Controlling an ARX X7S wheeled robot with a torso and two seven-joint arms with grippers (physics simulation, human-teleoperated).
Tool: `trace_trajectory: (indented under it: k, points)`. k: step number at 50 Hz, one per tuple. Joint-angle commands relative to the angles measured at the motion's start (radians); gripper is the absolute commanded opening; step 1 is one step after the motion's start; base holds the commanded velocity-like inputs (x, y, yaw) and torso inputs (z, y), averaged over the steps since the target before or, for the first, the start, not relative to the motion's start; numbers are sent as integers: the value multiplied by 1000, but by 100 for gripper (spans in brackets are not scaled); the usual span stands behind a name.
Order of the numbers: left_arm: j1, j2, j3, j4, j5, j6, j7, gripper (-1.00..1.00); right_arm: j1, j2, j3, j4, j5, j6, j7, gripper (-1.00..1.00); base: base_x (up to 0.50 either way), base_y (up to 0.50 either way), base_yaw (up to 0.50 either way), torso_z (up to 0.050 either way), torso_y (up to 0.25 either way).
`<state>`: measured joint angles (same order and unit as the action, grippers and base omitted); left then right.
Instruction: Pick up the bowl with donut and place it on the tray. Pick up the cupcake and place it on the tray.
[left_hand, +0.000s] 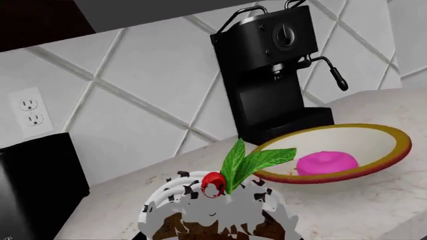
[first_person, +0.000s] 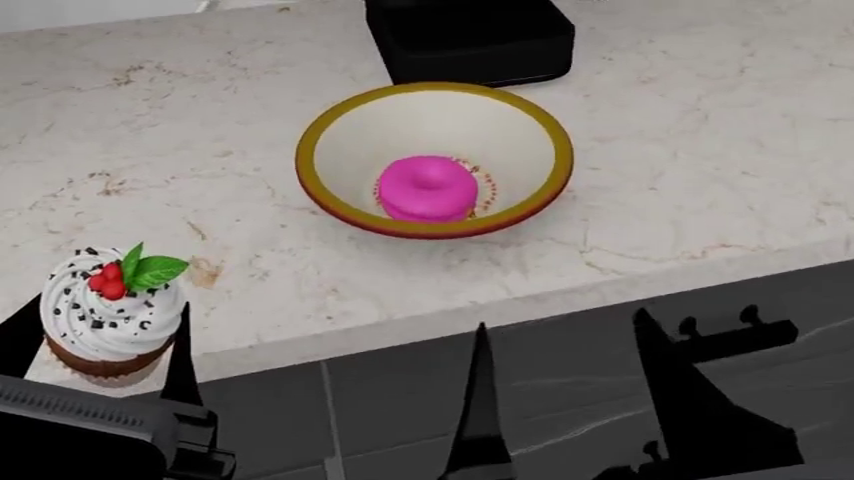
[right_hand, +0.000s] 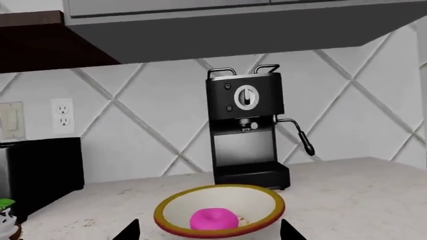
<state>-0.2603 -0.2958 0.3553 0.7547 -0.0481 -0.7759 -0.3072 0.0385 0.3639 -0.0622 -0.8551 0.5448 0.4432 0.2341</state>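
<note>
Both hands gape: left hand (first_person: 100, 330) flanks the upright cupcake (first_person: 112, 315), right hand (first_person: 574, 330) faces the bowl (first_person: 334, 150).

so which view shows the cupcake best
The head view: the whole cupcake shows between the left gripper's fingers. The left wrist view crops its base; the right wrist view catches only a sliver at the edge.

Pink donut (first_person: 427, 188) in yellow-rimmed cream bowl (first_person: 350, 150) mid-counter; frosted, berry-topped cupcake (first_person: 112, 313) upright near the counter's front edge.
</note>
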Motion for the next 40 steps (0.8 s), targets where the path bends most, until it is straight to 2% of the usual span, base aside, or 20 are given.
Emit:
trace_trajectory:
  k: [1, 7, 20, 26, 31, 36, 40]
  points:
    - [-2, 0, -3, -7, -32, 11, -20, -100, 31, 23, 68, -46, 80, 33, 47, 100, 0, 0, 0, 0, 0]
    - [-2, -1, 2, -3, -32, 11, -22, -100, 80, 79, 194, -123, 242, 104, 137, 100, -77, -268, 0, 0, 0]
    - [2, -6, 3, 18, -33, 0, -30, -100, 88, 140, 289, -175, 362, 99, 217, 100, -138, -481, 0, 0, 0]
    - [2, -10, -5, 38, -38, -15, -32, -100, 153, 180, 261, -181, 399, 124, 273, 100, 98, -397, 0, 0, 0]
    - [7, -16, -18, 58, -42, -25, -35, -100, 202, 206, 231, -181, 425, 139, 316, 100, 91, -50, 0, 0, 3]
    - [25, -21, -25, 62, -43, -11, -40, -100, 347, 263, 91, -185, 460, 230, 391, 100, 0, 0, 0, 0, 0]
    - [38, -26, -34, 74, -47, -7, -43, -100, 537, 260, -42, -138, 541, 384, 447, 100, 0, 0, 0, 0, 0]
